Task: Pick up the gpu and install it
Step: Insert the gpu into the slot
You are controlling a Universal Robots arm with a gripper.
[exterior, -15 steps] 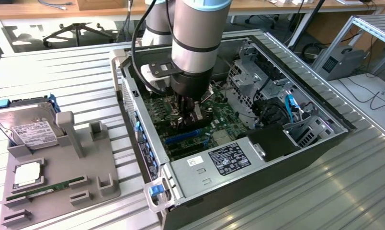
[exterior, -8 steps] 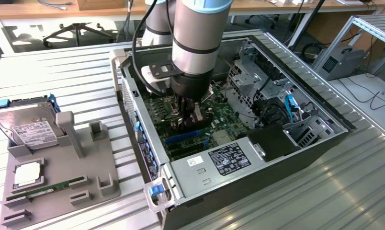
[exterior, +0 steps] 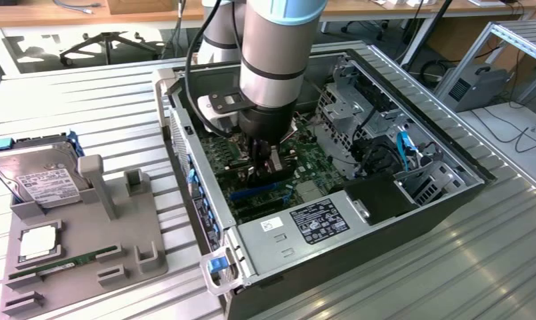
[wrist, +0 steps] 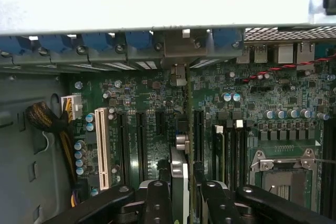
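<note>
Tool (wrist: 181,203) is clamped on the gpu (wrist: 180,169), held edge-on down inside the case (exterior: 446,157) over the board (wrist: 147,98), so I'd keep it dead upright, lined up with the slot, and press evenly.

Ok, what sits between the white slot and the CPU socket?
In the wrist view: black expansion slots, the gpu held edge-on by the gripper, then memory slots.
</note>
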